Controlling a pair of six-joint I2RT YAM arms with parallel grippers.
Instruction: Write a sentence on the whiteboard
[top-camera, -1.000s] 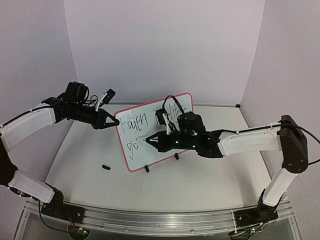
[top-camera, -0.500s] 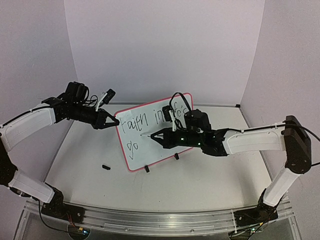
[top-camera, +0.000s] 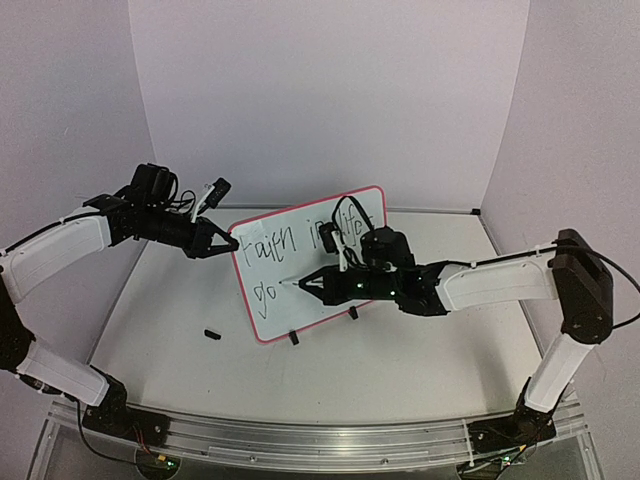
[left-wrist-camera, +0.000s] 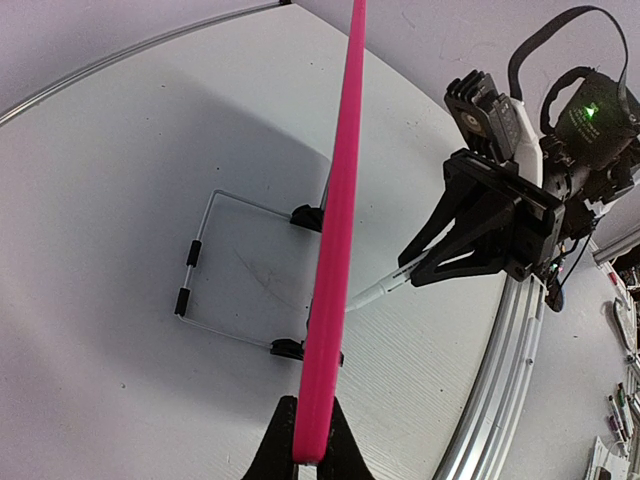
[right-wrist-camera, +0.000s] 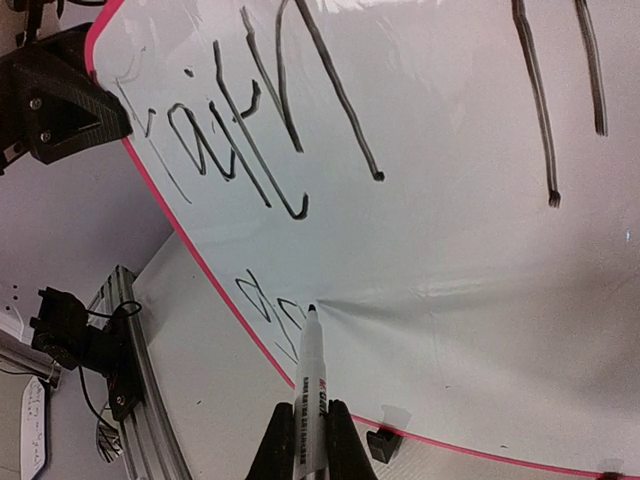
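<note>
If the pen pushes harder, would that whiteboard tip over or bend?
Probably tippy: the whiteboard stands on small clip feet and a thin wire stand, the left end effector pinching its edge. Likely stiff: its frame looks straight edge-on.

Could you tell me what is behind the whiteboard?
Behind the whiteboard, a thin wire stand with two black sleeves lies on the table. The top view shows none of it: the board covers it.

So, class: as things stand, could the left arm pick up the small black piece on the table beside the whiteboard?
Probably not yet. The path to the small black piece looks free, but the left gripper is shut on the pink frame of the whiteboard; it would have to let go first.
</note>
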